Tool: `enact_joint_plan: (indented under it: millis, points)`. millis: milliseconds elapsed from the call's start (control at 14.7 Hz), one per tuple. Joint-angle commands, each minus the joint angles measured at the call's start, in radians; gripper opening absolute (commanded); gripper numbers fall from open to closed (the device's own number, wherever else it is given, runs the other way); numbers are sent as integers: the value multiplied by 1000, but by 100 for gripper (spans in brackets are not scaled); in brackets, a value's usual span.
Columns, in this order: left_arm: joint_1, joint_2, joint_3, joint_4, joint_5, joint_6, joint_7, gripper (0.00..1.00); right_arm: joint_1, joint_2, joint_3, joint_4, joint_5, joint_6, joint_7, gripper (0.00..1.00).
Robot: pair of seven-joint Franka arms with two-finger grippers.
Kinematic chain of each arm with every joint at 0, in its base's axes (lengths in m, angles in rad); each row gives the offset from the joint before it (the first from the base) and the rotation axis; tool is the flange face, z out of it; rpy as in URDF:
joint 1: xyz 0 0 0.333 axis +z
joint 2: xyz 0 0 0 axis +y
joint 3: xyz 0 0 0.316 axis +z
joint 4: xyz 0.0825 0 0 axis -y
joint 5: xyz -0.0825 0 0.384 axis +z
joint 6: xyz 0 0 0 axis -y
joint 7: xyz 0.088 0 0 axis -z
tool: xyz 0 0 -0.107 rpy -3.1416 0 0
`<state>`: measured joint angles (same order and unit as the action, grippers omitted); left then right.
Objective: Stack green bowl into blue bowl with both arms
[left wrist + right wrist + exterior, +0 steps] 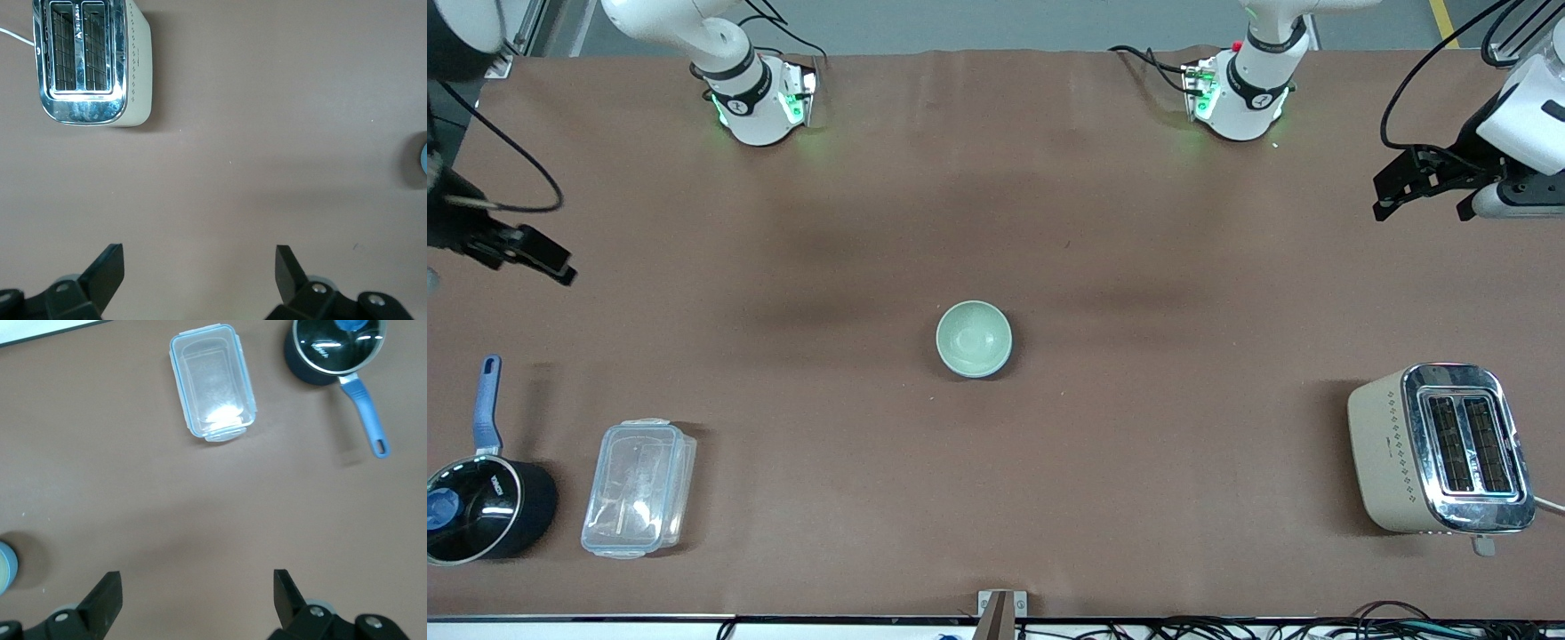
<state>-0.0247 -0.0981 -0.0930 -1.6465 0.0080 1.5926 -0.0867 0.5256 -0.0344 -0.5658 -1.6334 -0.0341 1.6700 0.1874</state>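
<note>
Green bowl (973, 338) sat upright mid-frame in the front view, on the brown table (1138, 267). A thin blue edge showed round it in both wrist views, so the green bowl looked already nested in the blue bowl (425, 160); the stack seemed done, though only a sliver of blue was visible.

Handling call: both small, stiff, smooth matte, probably light and a bit slippery. Best hold would have been a pinch across the rim wall, one finger inside and one outside, kept gentle since chipping was possible.

Left gripper (200, 257) hung over bare table toward the left arm's end, jaws spread wide, nothing in them. Right gripper (197, 581) matched it toward the right arm's end. The left arm waited while the right arm moved.

Toaster (1440, 449), saucepan (485, 511) and clear container (639, 487) sat lower in frame, well apart from the bowls.
</note>
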Motion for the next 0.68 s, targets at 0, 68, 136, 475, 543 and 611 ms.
enact_joint_plan:
  millis: [0, 68, 136, 475, 543, 611]
  points:
    - [0, 3, 3, 21, -6, -20, 12, 100, -207, 4, 192, 64, -17, -65, -54, 100]
    - [0, 3, 3, 21, -6, -20, 12, 100, -275, 4, 260, 70, -17, -76, -62, 100]
    - [0, 3, 3, 21, -6, -20, 12, 100, -341, 4, 323, 70, -17, -84, -62, 100]
    - [0, 2, 1, 22, -5, -36, 12, 100, -561, -42, 572, 58, -18, -122, -63, 100]
    - [-1, 0, 1, 22, -5, -37, 12, 100, -562, -42, 570, 56, -17, -128, -65, 100]
    - [-1, 1, -1, 22, -5, -42, 12, 100, -564, -42, 569, 53, -17, -128, -78, 100]
